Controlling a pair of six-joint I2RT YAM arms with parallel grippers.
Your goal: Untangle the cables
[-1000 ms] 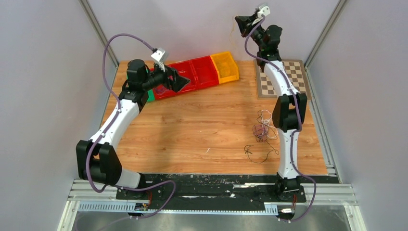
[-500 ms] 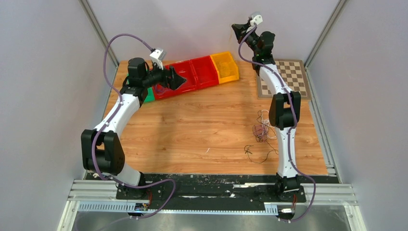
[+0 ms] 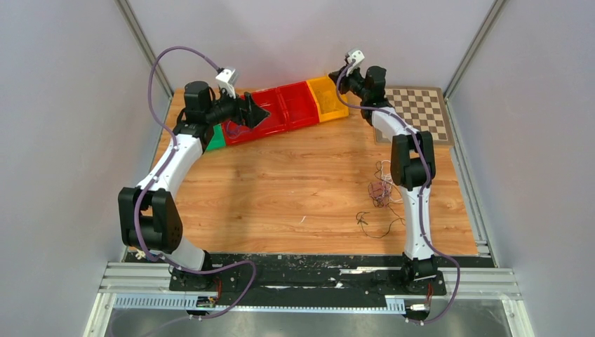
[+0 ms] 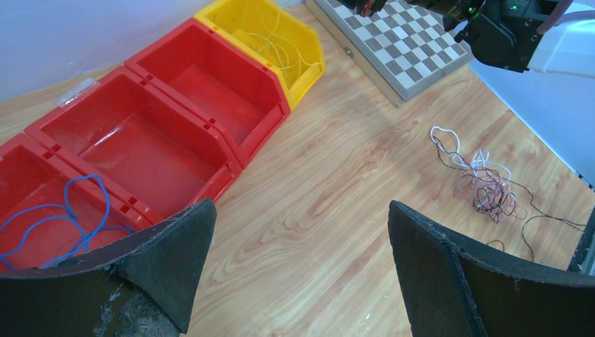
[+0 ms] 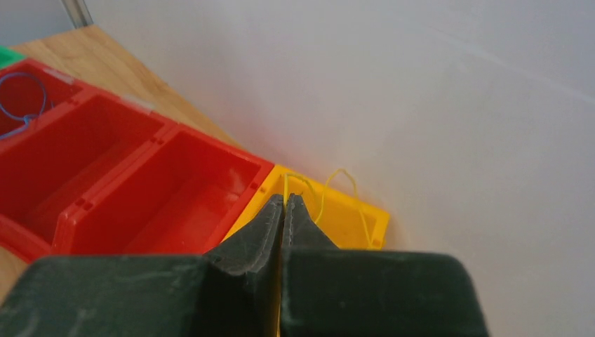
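The right arm [image 3: 410,158] drops forward from up high. The right gripper [image 5: 285,202], pinching a yellow cable [image 5: 340,170], now hangs just over the yellow bin [image 5: 347,221].

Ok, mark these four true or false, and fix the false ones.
1. The left gripper is open. True.
2. The right gripper hangs over the tangle. False: it is shut above the yellow bin, with yellow cable at its tips; the tangle lies on the table.
3. A blue cable lies in a red bin. True.
4. The yellow bin is empty. False: yellow cable lies in it.
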